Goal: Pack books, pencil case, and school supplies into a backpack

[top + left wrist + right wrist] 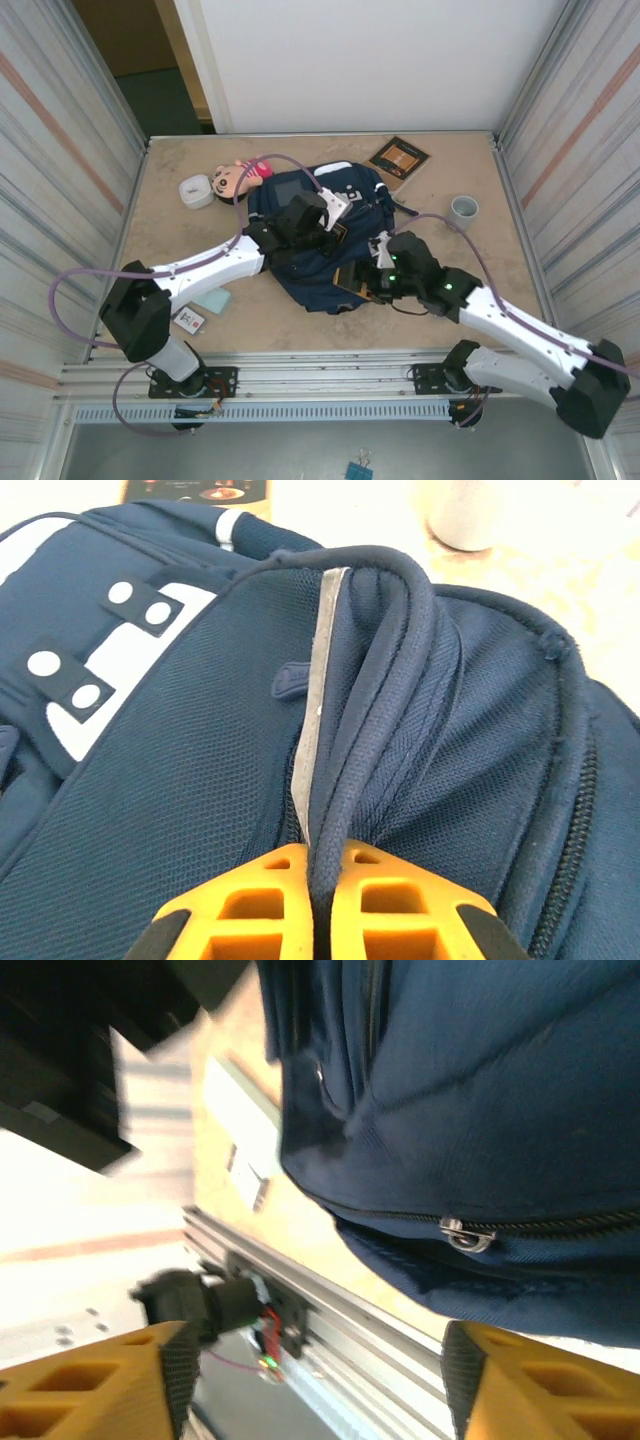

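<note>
left gripper pinching the backpack, right gripper spread beside it

the large navy-blue fabric backpack (330, 288) lies flat in the middle of the tan table (500, 300). the left gripper (320, 880) is clamped on a raised dark piped ridge of the backpack, orange fingers pressed together on it. the right gripper (320, 1365) hangs at the backpack's near edge with its fingers spread wide and nothing between them; a silver zipper pull (465, 1235) shows just above.

around the backpack: the thin dark-brown book with an orange-tan panel (398, 160) lies at the far edge, just beyond the backpack's far right corner. a small grey cup (463, 210) stands to the right, near the wall. a white rounded box (196, 190) and a black-haired doll (238, 175) sit far left. the pale teal square pad (212, 300) and the black-and-white card pack (188, 320) lie near left, close under the left arm.

corrugated metal walls (60, 180) close both sides, and an aluminium rail (320, 372) runs along the near edge. bare table lies right of the backpack.
</note>
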You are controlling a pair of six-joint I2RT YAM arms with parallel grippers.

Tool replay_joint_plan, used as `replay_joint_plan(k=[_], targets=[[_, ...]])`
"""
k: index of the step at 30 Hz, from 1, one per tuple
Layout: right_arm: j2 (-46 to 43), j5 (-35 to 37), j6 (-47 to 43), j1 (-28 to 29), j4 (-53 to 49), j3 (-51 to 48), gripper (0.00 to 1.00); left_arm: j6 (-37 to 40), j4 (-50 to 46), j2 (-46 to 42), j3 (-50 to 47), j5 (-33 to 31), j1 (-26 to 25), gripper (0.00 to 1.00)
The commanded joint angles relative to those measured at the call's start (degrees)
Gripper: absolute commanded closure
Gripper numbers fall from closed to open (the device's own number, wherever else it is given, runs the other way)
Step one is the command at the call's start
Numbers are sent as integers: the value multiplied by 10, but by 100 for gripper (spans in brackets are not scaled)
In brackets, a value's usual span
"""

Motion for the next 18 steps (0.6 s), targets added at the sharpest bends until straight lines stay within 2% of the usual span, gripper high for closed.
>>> replay_joint_plan(k=[1,5,9,13,18], targets=[[-76,18,33,-44,-53,-14,20,38,84,-48,-13,88,8,100],[-145,-7,37,-116,-78,-38,10,67,96,-71,-32,144,17,100],[-141,-70,69,-185,-39,-65,8,74,115,-94,-58,188,33,100],[-111,-87,95,-190,45,-80,7,85,120,-109,-69,241,46,100],[-61,-89,112,-190,146,-81,7,100,110,-112,-67,266,46,100]])
